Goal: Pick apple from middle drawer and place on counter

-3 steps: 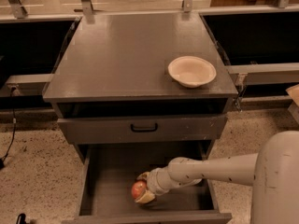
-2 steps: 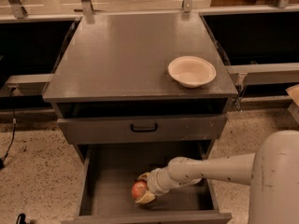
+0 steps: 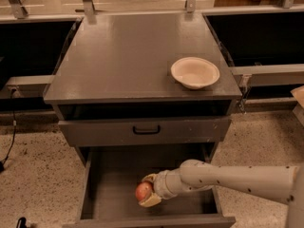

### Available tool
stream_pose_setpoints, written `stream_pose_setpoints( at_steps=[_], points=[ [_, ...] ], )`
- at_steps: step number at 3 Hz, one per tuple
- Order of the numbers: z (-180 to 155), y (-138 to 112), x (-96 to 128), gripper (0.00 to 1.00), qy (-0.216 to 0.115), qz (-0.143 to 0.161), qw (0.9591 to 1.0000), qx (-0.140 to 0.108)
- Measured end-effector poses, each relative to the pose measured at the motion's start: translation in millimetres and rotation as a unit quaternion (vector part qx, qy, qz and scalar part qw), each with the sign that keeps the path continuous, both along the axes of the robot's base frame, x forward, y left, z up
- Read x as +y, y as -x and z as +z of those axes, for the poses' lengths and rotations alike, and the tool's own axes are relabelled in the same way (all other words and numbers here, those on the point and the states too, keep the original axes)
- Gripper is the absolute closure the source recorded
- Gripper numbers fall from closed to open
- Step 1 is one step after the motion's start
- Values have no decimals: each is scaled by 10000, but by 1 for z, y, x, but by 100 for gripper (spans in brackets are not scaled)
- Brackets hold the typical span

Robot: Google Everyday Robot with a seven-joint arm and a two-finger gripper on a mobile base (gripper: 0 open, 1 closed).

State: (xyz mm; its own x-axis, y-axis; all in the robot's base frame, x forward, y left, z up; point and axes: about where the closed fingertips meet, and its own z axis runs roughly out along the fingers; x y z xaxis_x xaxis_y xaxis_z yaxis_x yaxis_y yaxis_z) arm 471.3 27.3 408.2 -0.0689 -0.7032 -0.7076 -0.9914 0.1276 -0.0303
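Since the apple (image 3: 143, 191) sits on the floor of the open middle drawer (image 3: 114, 175), the gripper (image 3: 148, 192) is down inside it, fingers closed on the fruit's two sides, apparently so it can lift it to the counter (image 3: 123, 56) above and beyond.

A dark-grey cabinet seen from above. Its counter (image 3: 128, 56) carries a cream-white bowl (image 3: 195, 72) at the right, near the front edge. Below sits a shallow drawer (image 3: 95, 131) with a black loop handle. Under it the middle drawer (image 3: 111, 182) stands pulled out. A white arm (image 3: 237, 177) reaches in from the right, and its gripper (image 3: 146, 193) clasps a red-orange apple (image 3: 143, 191) near the drawer's front wall.
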Motion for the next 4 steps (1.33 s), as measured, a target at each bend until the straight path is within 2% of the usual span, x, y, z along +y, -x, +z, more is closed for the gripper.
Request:
stream_pose_setpoints(
  at_steps=[1,2,3,4],
  points=[
    [65,13,-18,100,-145,-52,9998,-145],
    [152,2,-39,100,-470,-26,9976,-513],
    [160,12,-44,100,-516,169,9979,-359],
    [160,13,-44,100,-515,174,9979,-356]
  ],
)
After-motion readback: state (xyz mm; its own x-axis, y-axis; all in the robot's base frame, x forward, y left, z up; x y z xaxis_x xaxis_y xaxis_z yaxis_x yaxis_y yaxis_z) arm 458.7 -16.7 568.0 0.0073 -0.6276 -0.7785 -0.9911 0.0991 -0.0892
